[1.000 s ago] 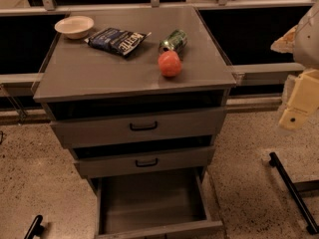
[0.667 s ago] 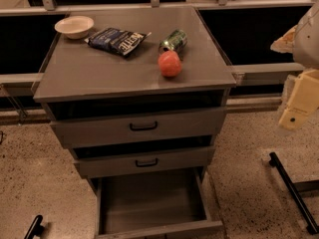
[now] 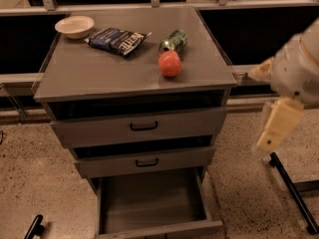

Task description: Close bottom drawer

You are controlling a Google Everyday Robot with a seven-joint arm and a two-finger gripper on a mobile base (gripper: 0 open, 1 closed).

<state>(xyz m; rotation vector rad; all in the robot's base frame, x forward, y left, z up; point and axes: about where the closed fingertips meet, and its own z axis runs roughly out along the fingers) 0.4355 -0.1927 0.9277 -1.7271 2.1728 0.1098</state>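
Bottom drawer (image 3: 152,203) was standing wide open, pulled well out toward the near side at the foot of the unit, its plain grey inside bare to the camera. Its front panel sat right at the near edge of the view, seen from above, so the handle did not show. Just above it, the middle drawer (image 3: 144,162) sat with its flat grey front and small black handle facing us, a dark gap along its top. Above that again was the top drawer (image 3: 142,126), wider, with the same kind of black handle and the same dark gap.

Up on the bench (image 3: 99,73) were four things. A pale bowl (image 3: 75,26) sat upright at the far left corner, and a dark snack bag (image 3: 117,40) lay flat just to its right. A green can (image 3: 173,40) lay on its side further right. A round red fruit (image 3: 170,63) sat just near of the can, close beside it.

Off to the right, well apart from all three drawers, the gripper (image 3: 258,109) hung in the air a little above bench-top height. Its cream fingers (image 3: 276,126) were spread apart with nothing between them. Speckled floor (image 3: 40,168) lay all around, with a black bar (image 3: 291,193) slanting across it under the arm.
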